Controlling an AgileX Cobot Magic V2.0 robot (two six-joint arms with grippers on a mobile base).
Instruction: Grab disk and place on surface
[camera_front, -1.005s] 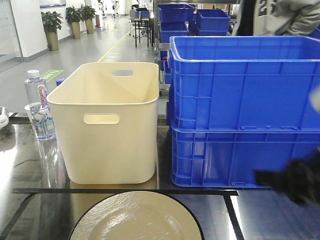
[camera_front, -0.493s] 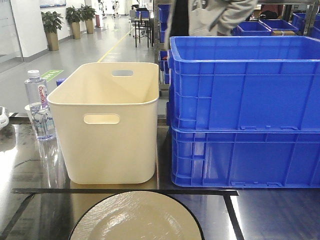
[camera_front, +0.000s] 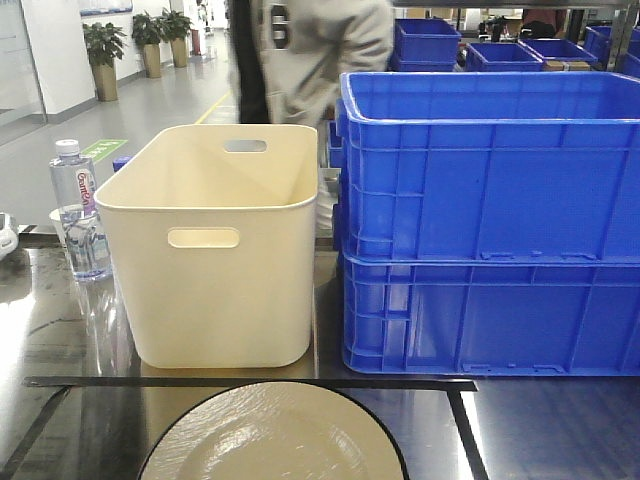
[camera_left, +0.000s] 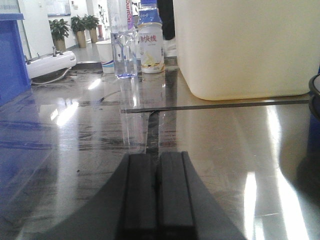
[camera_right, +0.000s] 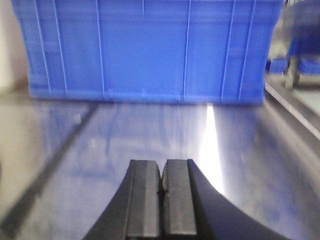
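The disk (camera_front: 272, 435) is seen flat at the near edge of the bench (camera_front: 540, 430), within a black-taped square. Both grippers, left (camera_left: 159, 192) and right (camera_right: 161, 197), are held low with jaws pressed together, empty.

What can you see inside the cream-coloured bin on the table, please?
Only bare inner walls of the cream bin show, with a handle cut-out on its far wall. Its front wall hides the floor and lower interior, so anything lying low inside cannot be seen.
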